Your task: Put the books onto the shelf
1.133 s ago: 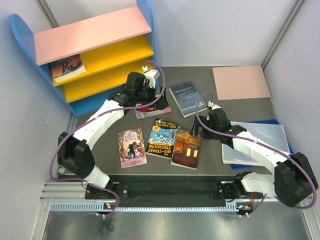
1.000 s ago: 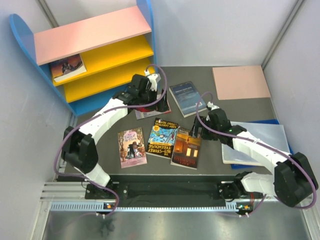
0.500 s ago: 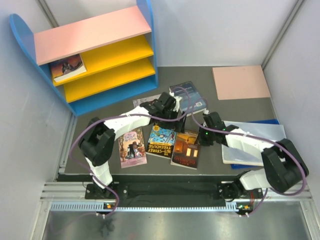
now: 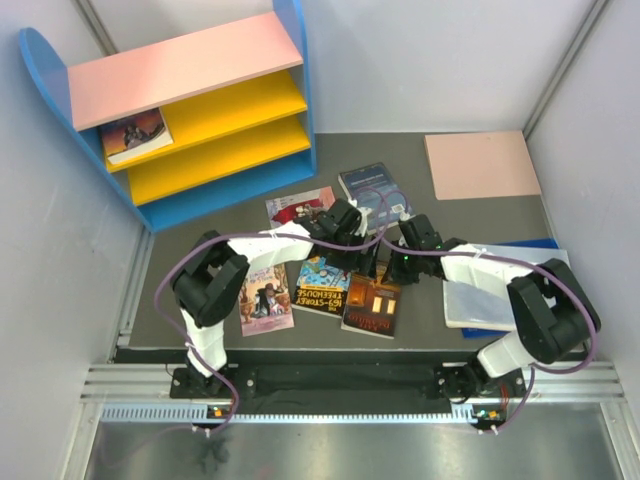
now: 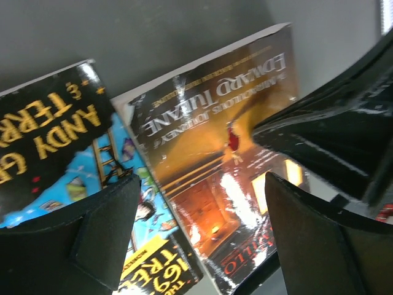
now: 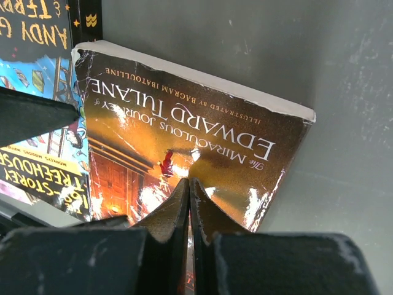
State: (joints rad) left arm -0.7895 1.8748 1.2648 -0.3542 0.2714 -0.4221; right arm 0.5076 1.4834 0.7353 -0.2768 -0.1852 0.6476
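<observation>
Several books lie flat on the table: pink-purple (image 4: 266, 295), blue-yellow cartoon (image 4: 322, 285), orange-brown (image 4: 372, 305), navy (image 4: 372, 195) and red-white (image 4: 298, 207). My left gripper (image 5: 202, 236) hangs open low over the orange-brown book (image 5: 209, 141). One finger is above the cartoon book (image 5: 61, 141), the other above the orange-brown book. My right gripper (image 6: 189, 182) is shut on nothing, its tips on or just above that book's cover (image 6: 135, 141) near the top edge. In the top view the left gripper (image 4: 360, 260) and right gripper (image 4: 393, 265) nearly meet. The shelf (image 4: 180, 65) stands at the back left.
One dark book (image 4: 135, 135) lies on the shelf's upper yellow board. A large pale blue-white pad (image 4: 510, 285) lies under the right arm. A flat pink board (image 4: 482, 165) sits at the back right. Grey walls close in on both sides.
My left arm swung away from the red-white book, right and nearer, over the orange-brown book. My right gripper shut and slid left onto that book's top edge.
</observation>
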